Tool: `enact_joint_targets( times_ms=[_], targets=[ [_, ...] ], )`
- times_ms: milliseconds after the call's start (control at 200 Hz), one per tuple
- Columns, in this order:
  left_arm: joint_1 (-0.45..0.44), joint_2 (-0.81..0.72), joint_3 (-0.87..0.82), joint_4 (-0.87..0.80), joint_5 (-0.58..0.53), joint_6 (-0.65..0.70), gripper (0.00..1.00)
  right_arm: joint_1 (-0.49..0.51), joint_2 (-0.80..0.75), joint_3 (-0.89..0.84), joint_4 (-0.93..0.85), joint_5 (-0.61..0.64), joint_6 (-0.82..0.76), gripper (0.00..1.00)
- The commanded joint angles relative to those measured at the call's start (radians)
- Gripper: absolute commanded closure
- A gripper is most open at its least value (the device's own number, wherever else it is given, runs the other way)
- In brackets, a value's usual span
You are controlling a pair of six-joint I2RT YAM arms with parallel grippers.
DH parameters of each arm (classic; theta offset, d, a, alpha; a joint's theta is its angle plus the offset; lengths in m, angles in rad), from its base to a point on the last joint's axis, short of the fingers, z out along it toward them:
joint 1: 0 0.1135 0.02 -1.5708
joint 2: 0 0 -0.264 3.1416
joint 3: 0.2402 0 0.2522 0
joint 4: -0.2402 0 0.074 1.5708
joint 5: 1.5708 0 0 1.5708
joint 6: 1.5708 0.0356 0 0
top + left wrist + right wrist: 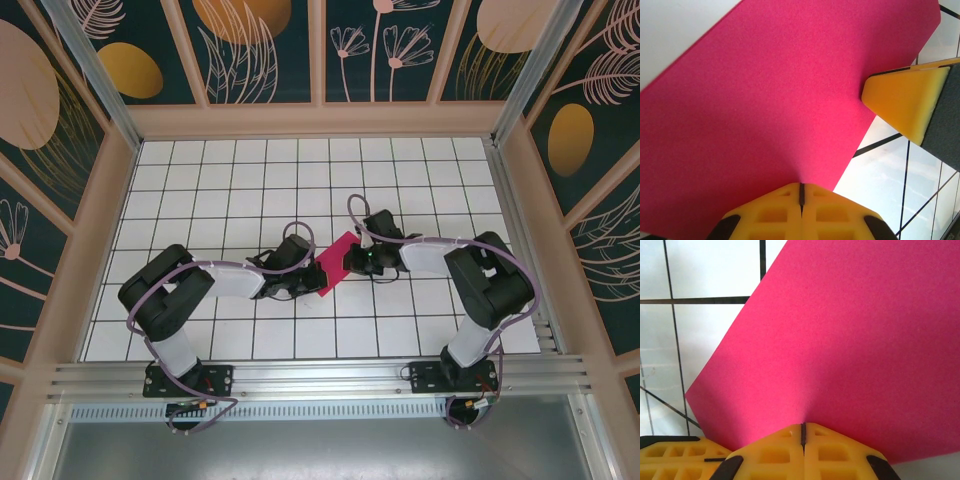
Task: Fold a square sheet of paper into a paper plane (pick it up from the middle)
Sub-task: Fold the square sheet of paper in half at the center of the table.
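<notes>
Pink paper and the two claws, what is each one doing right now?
pink paper: smooth, folded in half, pressed from above by both claws.
left claw: shut, its tips on top of the pink paper.
right claw: shut, its tips on top of the pink paper.

The thin pink square sheet of paper point(333, 266) was slanted at the middle of the white tiled table point(200, 190). The left gripper point(310, 277) and right gripper point(351, 262) touched its two sides.
</notes>
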State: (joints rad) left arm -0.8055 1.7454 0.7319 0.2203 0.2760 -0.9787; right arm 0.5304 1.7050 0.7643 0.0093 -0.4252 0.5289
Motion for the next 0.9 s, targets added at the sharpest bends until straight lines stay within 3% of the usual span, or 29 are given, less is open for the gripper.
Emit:
enact_joint_targets(
  times_ms=[0, 515, 896],
  targets=[
    [-0.007, 0.049, -0.011, -0.135, -0.044, 0.029, 0.93, -0.06, 0.011, -0.053, 0.008, 0.01, -0.039, 1.0],
    [-0.007, 0.062, -0.036, -0.168, -0.052, 0.024, 0.94, -0.223, 0.04, -0.037, 0.003, 0.019, -0.092, 1.0],
    [-0.007, 0.051, -0.043, -0.152, -0.043, 0.027, 0.94, -0.33, 0.033, -0.001, -0.014, 0.109, -0.109, 0.99]
  ],
)
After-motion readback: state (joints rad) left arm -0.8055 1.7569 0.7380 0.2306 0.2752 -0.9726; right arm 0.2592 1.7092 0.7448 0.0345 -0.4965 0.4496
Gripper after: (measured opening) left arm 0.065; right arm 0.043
